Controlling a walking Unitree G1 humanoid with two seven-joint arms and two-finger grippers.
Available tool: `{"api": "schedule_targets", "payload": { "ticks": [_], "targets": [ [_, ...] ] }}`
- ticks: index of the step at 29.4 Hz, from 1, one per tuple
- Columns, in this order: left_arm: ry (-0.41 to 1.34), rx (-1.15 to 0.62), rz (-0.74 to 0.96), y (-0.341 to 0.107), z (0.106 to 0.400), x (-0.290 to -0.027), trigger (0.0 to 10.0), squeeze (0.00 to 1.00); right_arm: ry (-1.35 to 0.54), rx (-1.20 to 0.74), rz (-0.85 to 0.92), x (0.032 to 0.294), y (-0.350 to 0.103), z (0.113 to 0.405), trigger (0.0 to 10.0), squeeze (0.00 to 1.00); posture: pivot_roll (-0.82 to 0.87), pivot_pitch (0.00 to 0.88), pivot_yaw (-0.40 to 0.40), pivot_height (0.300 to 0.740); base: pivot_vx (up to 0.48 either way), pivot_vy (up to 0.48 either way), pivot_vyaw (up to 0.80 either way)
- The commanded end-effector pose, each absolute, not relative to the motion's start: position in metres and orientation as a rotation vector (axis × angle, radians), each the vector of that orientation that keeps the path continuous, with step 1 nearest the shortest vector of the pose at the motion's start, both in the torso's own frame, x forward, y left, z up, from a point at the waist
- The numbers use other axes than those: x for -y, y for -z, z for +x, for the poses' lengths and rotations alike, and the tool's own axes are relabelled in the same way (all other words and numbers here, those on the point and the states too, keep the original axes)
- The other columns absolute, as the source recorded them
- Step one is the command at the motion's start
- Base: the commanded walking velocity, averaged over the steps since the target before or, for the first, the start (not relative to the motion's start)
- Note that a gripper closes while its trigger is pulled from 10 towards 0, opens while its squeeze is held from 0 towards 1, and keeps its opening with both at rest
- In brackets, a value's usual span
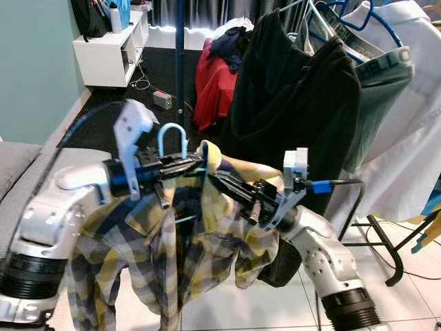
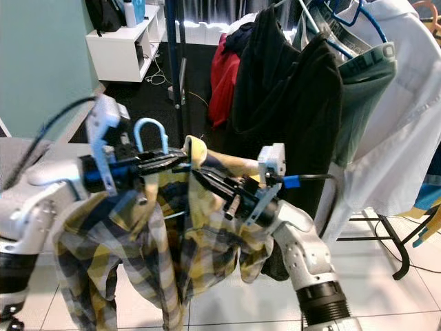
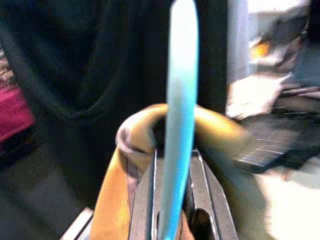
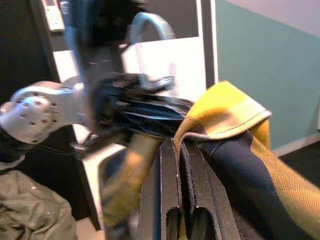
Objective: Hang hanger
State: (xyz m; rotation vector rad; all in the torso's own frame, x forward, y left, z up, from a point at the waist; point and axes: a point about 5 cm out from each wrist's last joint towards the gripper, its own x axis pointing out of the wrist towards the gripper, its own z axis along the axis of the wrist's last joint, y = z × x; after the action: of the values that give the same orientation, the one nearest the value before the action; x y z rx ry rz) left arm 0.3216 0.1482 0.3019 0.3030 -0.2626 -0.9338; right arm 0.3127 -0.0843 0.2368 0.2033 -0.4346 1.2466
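White shelving (image 1: 103,58) at eleven o'clock holds bottles and a dark bag on top; what sits in its lower bays is too dim to tell. Pale blue, the hanger (image 1: 172,138) has a rounded hook standing upright, with a yellow and navy plaid shirt (image 1: 151,255) draped from it, collar bunched at its neck. It sits mid-scene, well short of the rack (image 1: 180,55) of dark and white clothes at one o'clock. Left gripper (image 1: 189,167) reaches in from nine o'clock, fingers clamped together on the hanger's stem just under the hook. Right gripper (image 1: 219,181) comes from four o'clock, fingers pinched on the shirt collar just beside the left one.
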Motion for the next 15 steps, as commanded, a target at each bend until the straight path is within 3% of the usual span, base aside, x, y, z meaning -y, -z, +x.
{"api": "schedule_targets", "payload": {
  "ticks": [1,8,10,15],
  "targets": [
    [0.864,0.287,0.33,-0.306,0.328,-0.146,10.0,0.0,-1.343,0.486,0.186,0.071,-0.248,0.302,0.0,0.0,0.03,0.154,-0.033,0.74,0.0,0.0,0.0],
    [0.708,0.286,0.297,-0.314,0.344,-0.158,10.0,0.0,-1.421,0.461,0.197,0.057,-0.24,0.289,0.0,0.0,0.03,0.157,-0.034,0.74,0.0,0.0,0.0],
    [0.535,0.29,0.23,-0.324,0.357,-0.176,10.0,0.0,-1.498,0.411,0.205,0.045,-0.226,0.273,0.0,0.0,0.03,0.163,-0.035,0.74,0.0,0.0,0.0],
    [0.37,0.341,0.089,-0.337,0.367,-0.195,10.0,0.0,-1.522,0.386,0.215,0.036,-0.216,0.262,0.0,0.0,0.03,0.173,-0.035,0.74,0.0,0.0,0.0]
  ]
}}
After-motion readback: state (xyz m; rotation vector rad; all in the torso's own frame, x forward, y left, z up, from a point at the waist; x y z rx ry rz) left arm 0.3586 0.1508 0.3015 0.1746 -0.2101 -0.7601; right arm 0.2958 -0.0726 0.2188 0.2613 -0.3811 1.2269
